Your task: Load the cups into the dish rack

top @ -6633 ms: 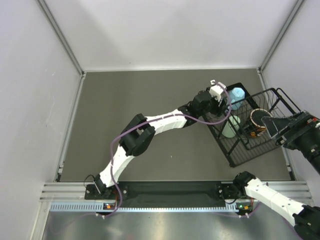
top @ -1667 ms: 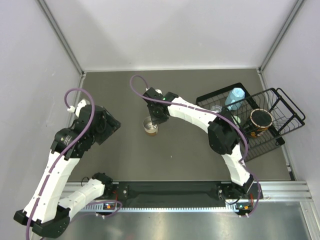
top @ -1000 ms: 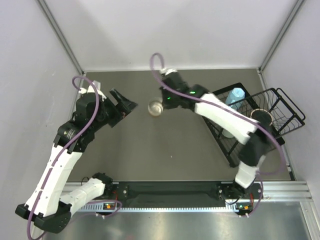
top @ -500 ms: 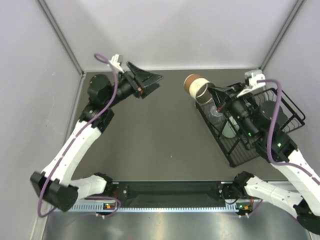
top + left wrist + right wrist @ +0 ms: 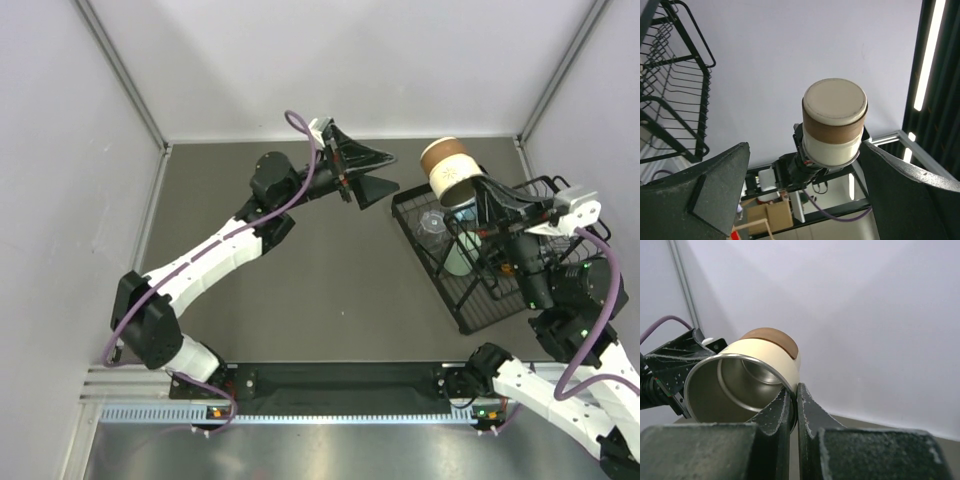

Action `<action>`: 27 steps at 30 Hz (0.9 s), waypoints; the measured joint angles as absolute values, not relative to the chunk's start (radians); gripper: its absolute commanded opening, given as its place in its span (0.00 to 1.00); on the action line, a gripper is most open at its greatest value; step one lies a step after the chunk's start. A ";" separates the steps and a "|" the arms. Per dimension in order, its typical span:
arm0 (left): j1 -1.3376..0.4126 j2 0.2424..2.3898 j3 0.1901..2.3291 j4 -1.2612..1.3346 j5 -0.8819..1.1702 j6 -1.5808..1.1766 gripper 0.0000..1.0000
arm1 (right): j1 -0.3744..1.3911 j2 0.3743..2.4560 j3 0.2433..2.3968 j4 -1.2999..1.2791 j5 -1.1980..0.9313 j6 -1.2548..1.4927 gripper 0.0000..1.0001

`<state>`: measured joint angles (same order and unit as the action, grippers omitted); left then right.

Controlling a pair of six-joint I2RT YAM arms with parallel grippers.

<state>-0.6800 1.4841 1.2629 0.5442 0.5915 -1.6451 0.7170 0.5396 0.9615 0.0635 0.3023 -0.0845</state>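
1. While the right gripper (image 5: 796, 392) is closed on the cup's (image 5: 450, 170) rim, one finger inside the steel wall and one outside, the cup hangs in the air over the rack's (image 5: 560, 215) far-left corner, toward the table's (image 5: 300, 290) far-right corner.
2. The left gripper (image 5: 392, 172) is spread wide and holds nothing. It points right, with the cup just beyond its tips and apart from them.
3. The cup's long axis is tilted well off upright. Its closed base is turned up and toward the left gripper, and its mouth faces back to the right wrist.
4. My reading is that the right arm is nearer the rack, which sits directly below its load. Lowering the cup needs only a clear slot. A handover would instead need the left jaws to close across the cup's body.
5. The top view gives the cup's place over the rack. It also shows a clear cup (image 5: 432, 227) and a mint tumbler (image 5: 458, 255) already in the rack's left part.
6. The left wrist view shows the cream base and brown band framed between its own fingers (image 5: 700, 195).
7. Only the right wrist view shows the pinch on the rim and the empty inside.
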 measured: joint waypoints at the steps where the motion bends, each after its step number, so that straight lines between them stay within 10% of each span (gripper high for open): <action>1: -0.691 1.498 1.276 0.548 0.584 -1.661 0.96 | 0.717 0.536 0.962 0.069 0.302 -0.097 0.00; 27: -0.758 1.635 1.409 0.634 0.542 -1.819 0.91 | 0.717 0.535 0.878 0.107 0.210 -0.137 0.00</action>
